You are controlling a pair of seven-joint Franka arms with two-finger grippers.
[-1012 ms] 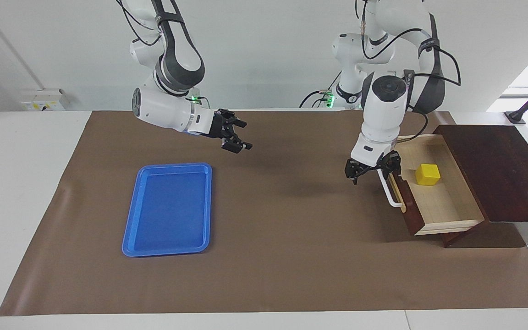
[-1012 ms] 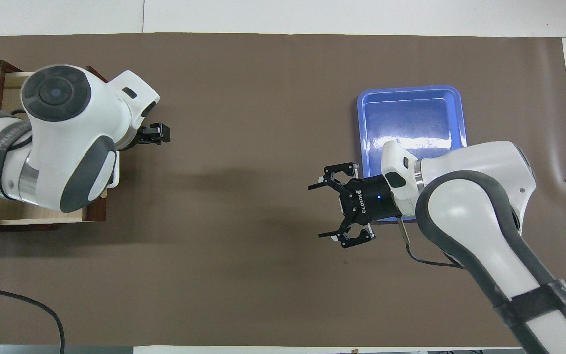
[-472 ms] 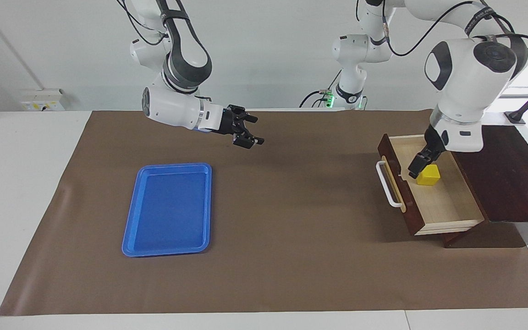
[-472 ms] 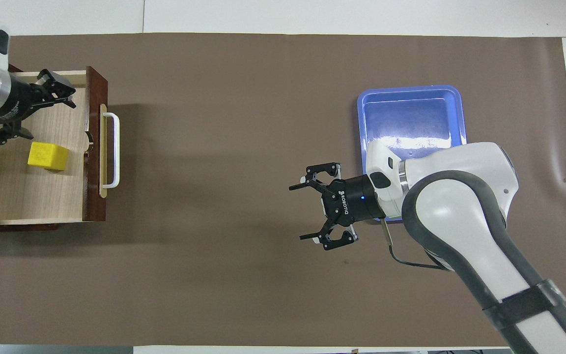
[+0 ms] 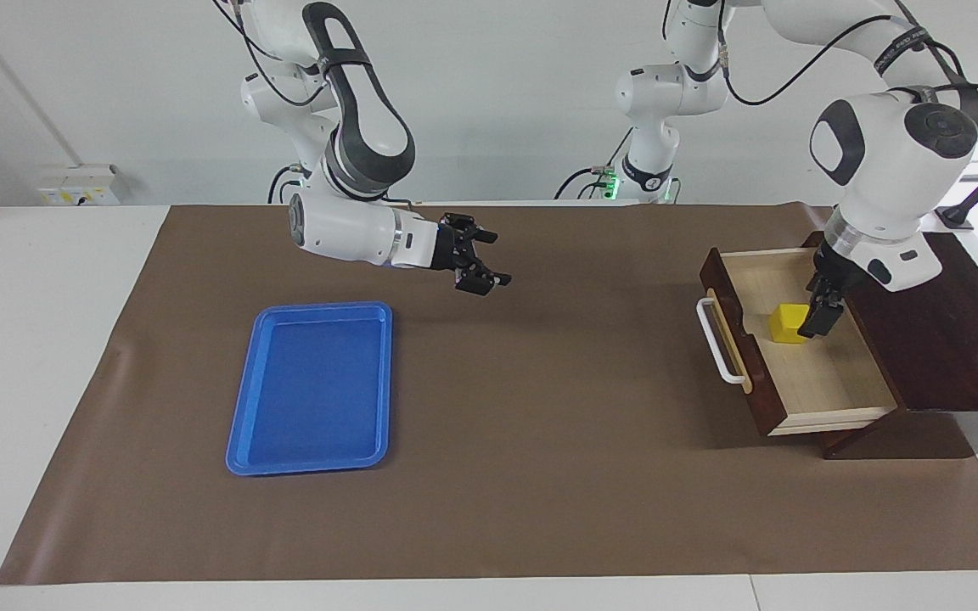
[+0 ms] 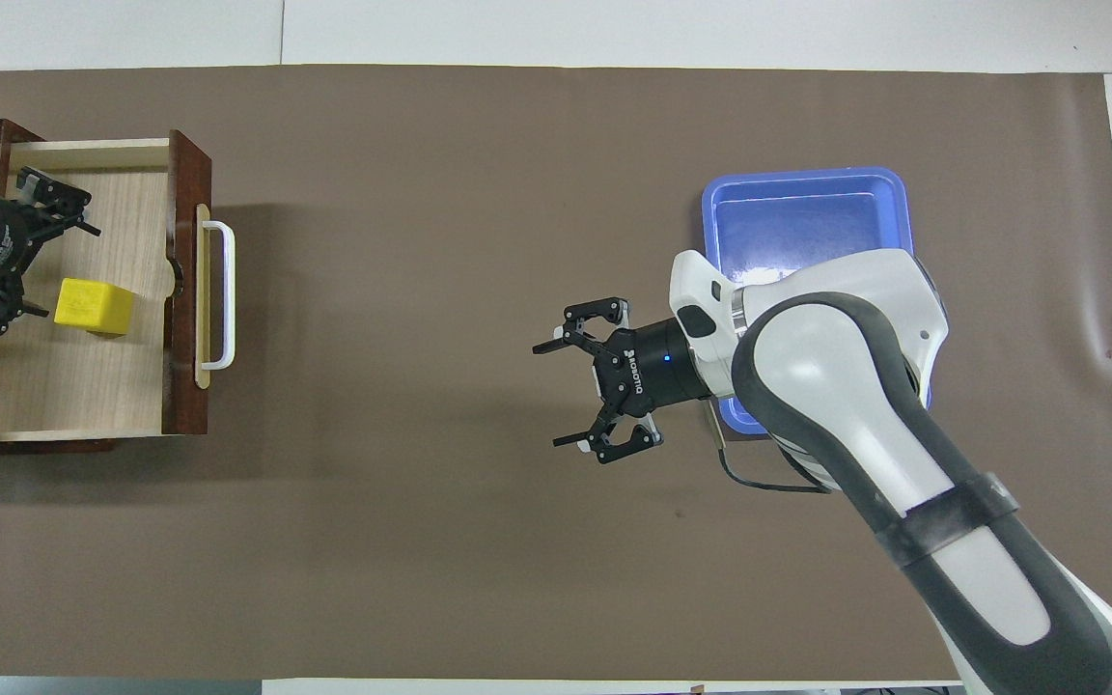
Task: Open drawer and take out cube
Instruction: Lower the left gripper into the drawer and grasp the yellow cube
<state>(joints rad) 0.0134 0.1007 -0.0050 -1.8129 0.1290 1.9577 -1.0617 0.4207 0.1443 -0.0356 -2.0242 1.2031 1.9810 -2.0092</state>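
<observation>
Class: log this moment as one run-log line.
drawer: open | cube: inside drawer, not gripped | left hand: open above cube | right hand: open, raised mid-table

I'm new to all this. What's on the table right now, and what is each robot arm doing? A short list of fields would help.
drawer: pulled open, at the left arm's end of the table
cube: yellow, lying inside the drawer
left gripper: open, above the cube in the drawer, not holding it
right gripper: open, empty, in the air over the brown mat
blue tray: empty, toward the right arm's end
task stage: drawer open, cube not yet taken out
</observation>
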